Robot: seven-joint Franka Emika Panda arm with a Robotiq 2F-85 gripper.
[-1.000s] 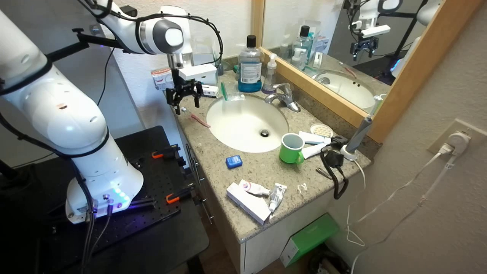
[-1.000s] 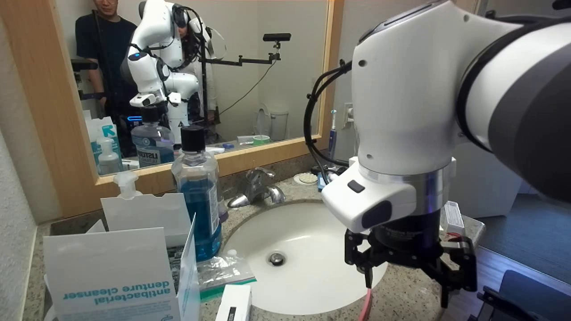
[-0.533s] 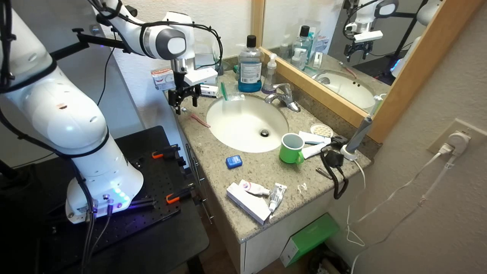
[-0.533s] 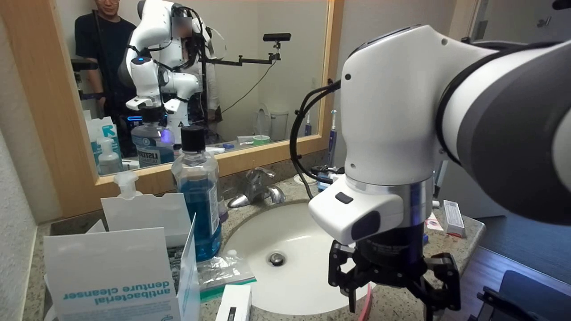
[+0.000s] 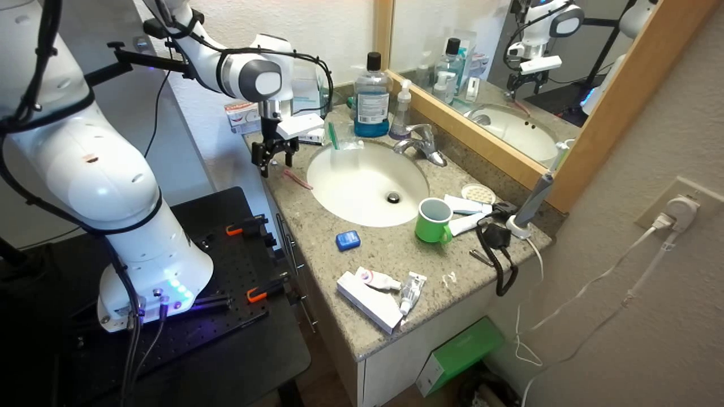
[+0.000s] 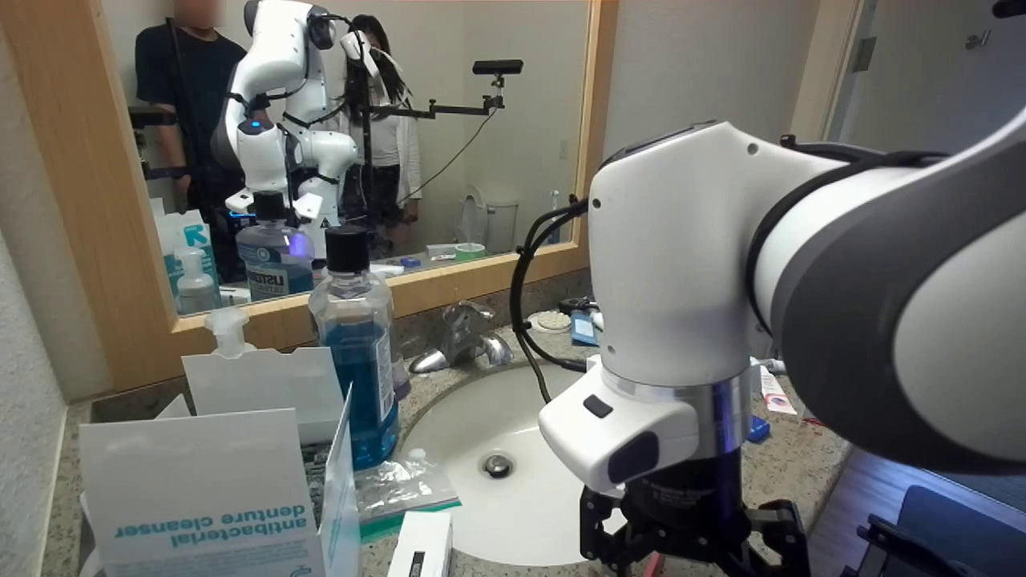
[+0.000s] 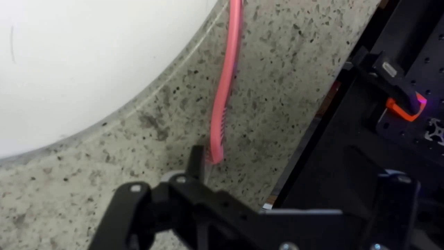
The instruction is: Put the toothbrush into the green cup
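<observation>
The pink toothbrush [image 7: 225, 80] lies on the counter along the sink's rim; in an exterior view the toothbrush [image 5: 298, 180] sits just past my gripper [image 5: 277, 165]. In the wrist view my gripper [image 7: 275, 150] is open and nothing is held. One of its fingers [image 7: 196, 161] appears close beside the bristled end of the brush, while the opposite one shows over the dark surface beyond the counter edge. Its height above the counter is hard to judge. The green cup [image 5: 431, 229] stands upright across the sink, its handle toward the near side.
The sink basin [image 5: 339, 195] lies between brush and cup. Behind it are the faucet [image 5: 424, 146], a mouthwash bottle [image 5: 371, 107] and an open carton [image 6: 200, 489]. A blue floss box [image 5: 347, 240], a white box [image 5: 370, 302], tubes and an electric toothbrush [image 5: 534, 203] occupy the counter.
The arm has come down, and in an exterior view the gripper has shifted down and left. Its jaws have stayed apart. Toothbrush and cup rest where they were.
</observation>
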